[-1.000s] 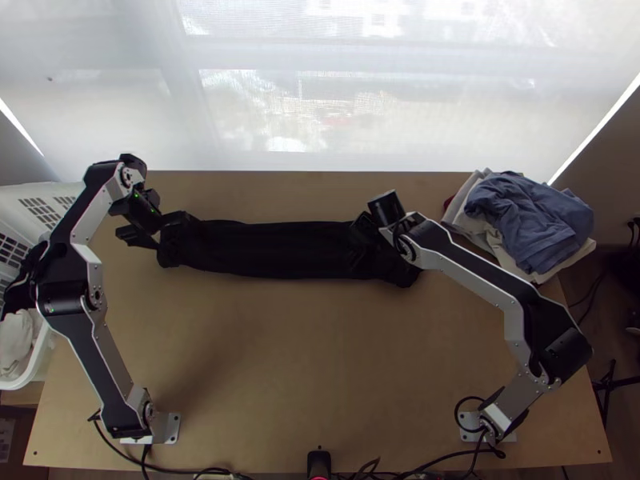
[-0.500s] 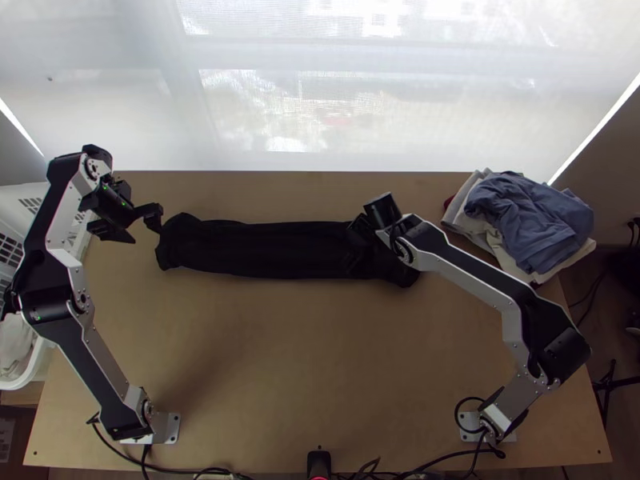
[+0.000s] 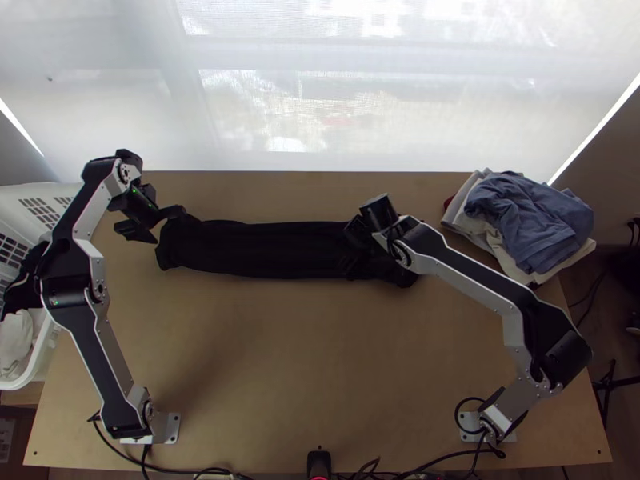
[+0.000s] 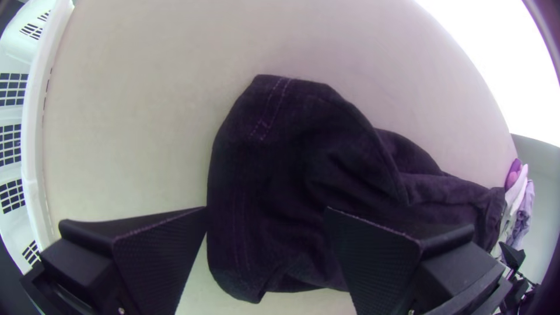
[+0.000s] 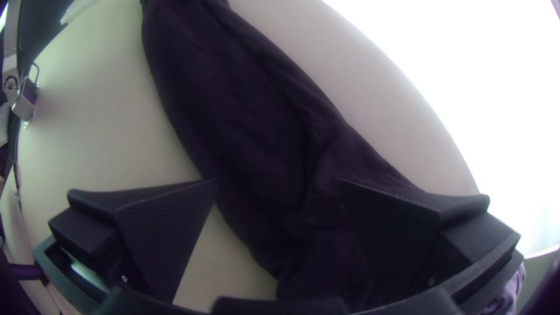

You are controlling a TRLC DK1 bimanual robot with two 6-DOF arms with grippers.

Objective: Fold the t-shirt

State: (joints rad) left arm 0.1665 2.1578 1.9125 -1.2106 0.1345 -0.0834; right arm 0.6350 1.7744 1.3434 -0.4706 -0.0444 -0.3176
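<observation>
The black t-shirt (image 3: 264, 250) lies as a long narrow strip across the far half of the table. At its left end is my left gripper (image 3: 166, 226), open; in the left wrist view the left gripper (image 4: 267, 210) has its fingers apart over the hemmed end of the t-shirt (image 4: 291, 157). My right gripper (image 3: 352, 248) is over the strip's right part, dark against dark cloth. In the right wrist view, the right gripper (image 5: 279, 182) stands open, with the t-shirt (image 5: 251, 116) passing between and below its fingers.
A pile of blue and light clothes (image 3: 528, 220) rests at the table's far right corner. The white basket (image 3: 44, 352) with clothes in it stands at the left edge. Cables (image 3: 264, 472) run along the near edge of the wooden table (image 3: 312, 368).
My left gripper let go of the cloth's left end, moved off to the left, then came partway back toward it. The right gripper has shifted slightly left.
</observation>
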